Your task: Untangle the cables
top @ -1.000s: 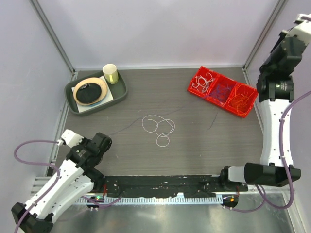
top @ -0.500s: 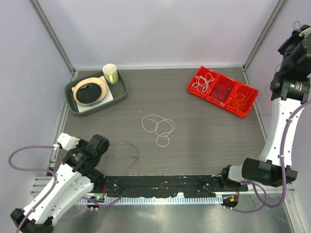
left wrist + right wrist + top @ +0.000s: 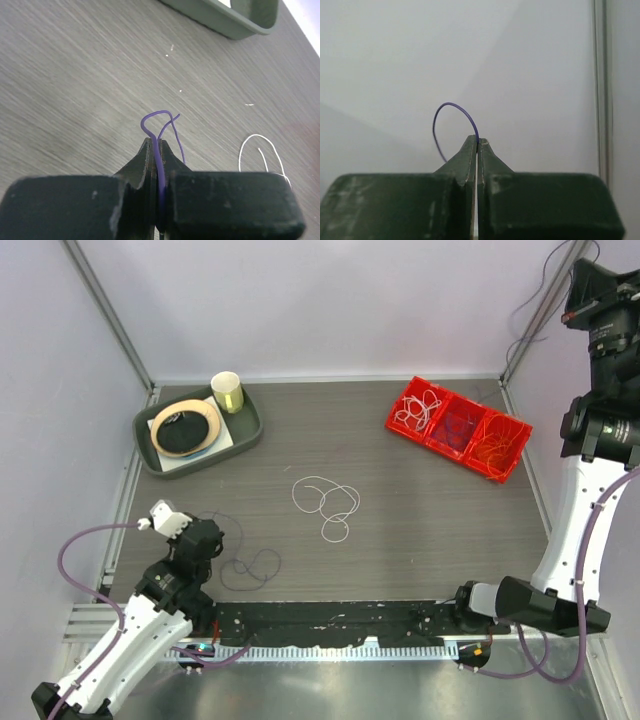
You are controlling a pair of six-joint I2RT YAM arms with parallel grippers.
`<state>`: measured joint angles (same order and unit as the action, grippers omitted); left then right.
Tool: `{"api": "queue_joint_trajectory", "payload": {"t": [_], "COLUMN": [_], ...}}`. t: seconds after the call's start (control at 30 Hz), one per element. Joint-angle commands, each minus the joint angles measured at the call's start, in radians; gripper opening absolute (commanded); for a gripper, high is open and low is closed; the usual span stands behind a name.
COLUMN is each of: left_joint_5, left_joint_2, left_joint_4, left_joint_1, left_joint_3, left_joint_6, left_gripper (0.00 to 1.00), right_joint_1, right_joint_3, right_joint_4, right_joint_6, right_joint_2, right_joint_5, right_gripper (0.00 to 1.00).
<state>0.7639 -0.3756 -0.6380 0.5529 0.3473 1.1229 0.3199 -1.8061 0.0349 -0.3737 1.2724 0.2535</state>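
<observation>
Left fingers (image 3: 146,161), low over the tabletop (image 3: 420,520), are pinching a purple cable (image 3: 159,125), with its loops lying just beside them. Right fingers (image 3: 466,156), raised high by the right wall, are clamped on a purple strand (image 3: 451,106). White cable (image 3: 325,502) lies mid-tabletop.
</observation>
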Motion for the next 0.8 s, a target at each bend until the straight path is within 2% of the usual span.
{"api": "queue_joint_trajectory", "payload": {"t": [0.0, 0.1, 0.27, 0.37, 0.57, 0.77], "left_joint_5": [-0.021, -0.040, -0.132, -0.167, -0.175, -0.169], "left_joint_2": [-0.019, -0.051, -0.104, -0.149, -0.221, -0.210], "left_joint_4": [0.120, 0.138, 0.274, 0.316, 0.351, 0.344], "left_joint_1": [-0.007, -0.007, -0.007, -0.005, -0.007, -0.007], "left_joint_3": [0.024, 0.021, -0.004, -0.005, 0.004, 0.002], "left_joint_6": [-0.084, -0.107, -0.184, -0.224, -0.245, -0.250], "left_gripper": [0.00, 0.03, 0.07, 0.09, 0.09, 0.09], "right_joint_1": [0.001, 0.001, -0.001, -0.008, -0.027, -0.028], "right_joint_3": [-0.044, -0.048, -0.004, -0.025, -0.019, -0.061], "right_joint_4": [-0.176, -0.223, -0.337, -0.345, -0.414, -0.411], "right_joint_6": [-0.123, -0.156, -0.194, -0.188, -0.146, -0.131], "right_joint_2": [0.067, 0.108, 0.160, 0.217, 0.341, 0.447], "right_joint_5": [0.035, 0.055, 0.053, 0.061, 0.030, 0.021], "right_gripper": [0.01, 0.01, 0.01, 0.01, 0.01, 0.01]}}
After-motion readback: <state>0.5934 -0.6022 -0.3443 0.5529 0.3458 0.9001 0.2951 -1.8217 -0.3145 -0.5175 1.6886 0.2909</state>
